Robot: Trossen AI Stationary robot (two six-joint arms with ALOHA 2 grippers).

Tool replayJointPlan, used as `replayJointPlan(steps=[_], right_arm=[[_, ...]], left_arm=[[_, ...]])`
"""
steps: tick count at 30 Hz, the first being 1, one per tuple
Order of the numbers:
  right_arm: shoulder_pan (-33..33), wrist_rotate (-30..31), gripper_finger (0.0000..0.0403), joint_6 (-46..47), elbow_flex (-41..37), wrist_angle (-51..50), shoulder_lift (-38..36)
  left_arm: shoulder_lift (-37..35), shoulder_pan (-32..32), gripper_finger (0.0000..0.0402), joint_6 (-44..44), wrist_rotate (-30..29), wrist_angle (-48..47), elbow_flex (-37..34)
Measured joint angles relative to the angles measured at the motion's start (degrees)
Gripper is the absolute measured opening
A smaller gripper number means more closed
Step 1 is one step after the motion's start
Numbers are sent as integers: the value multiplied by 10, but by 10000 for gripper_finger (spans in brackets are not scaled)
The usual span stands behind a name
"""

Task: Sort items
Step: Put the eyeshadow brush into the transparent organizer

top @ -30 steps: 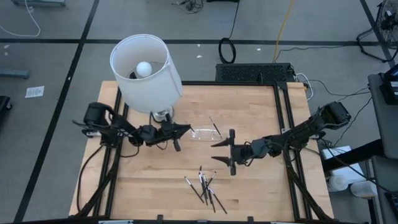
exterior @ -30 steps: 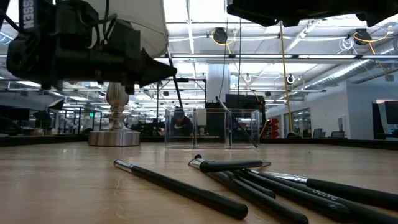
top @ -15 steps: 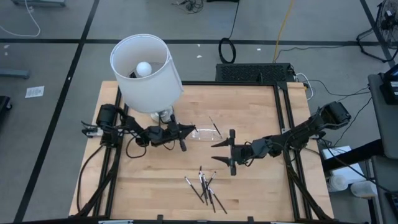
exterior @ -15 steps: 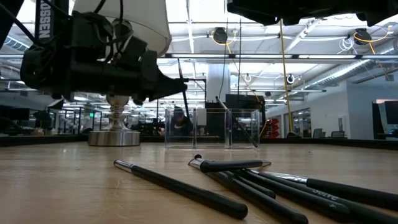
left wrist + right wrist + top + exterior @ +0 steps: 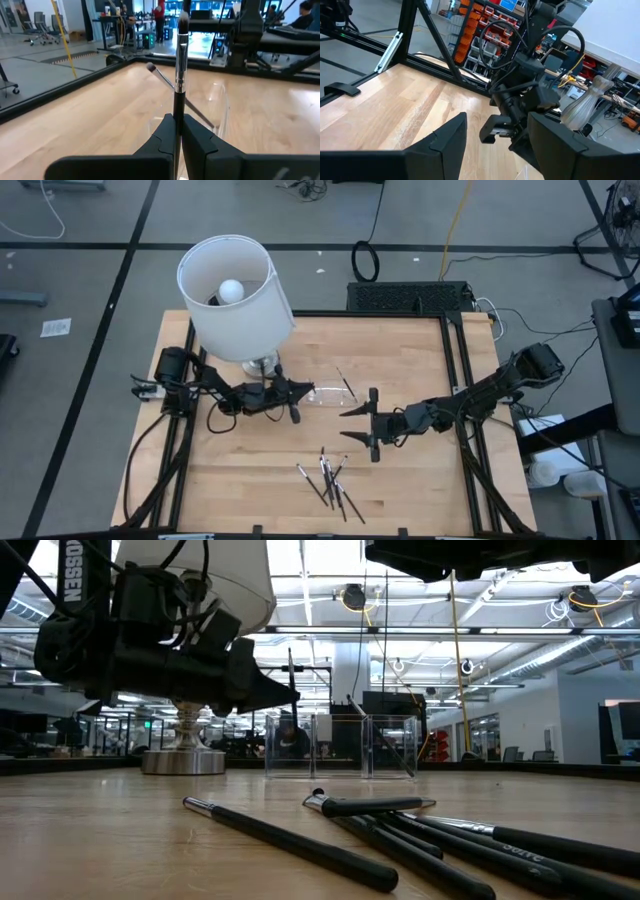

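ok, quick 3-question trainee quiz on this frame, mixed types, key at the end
1. True or false: the left tool is shut on a brush.
2. Where does the loose pile of brushes lie? A) inside the clear tray B) on the table's near half C) under the lamp
3. Fill in: the right tool hangs with its jaws ____ and holds nothing.

Key: 1 true; 2 B; 3 open
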Motion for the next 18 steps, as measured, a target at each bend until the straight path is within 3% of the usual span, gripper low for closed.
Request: replayJointPlan(steps=[11,18], right_arm=[[-10,-1,196,11,0,-1,0],[-14,-2,196,20,0,-9,0]], left_arm=[[0,0,15,14,2,-83,39],[0,0,18,12,4,-84,40]])
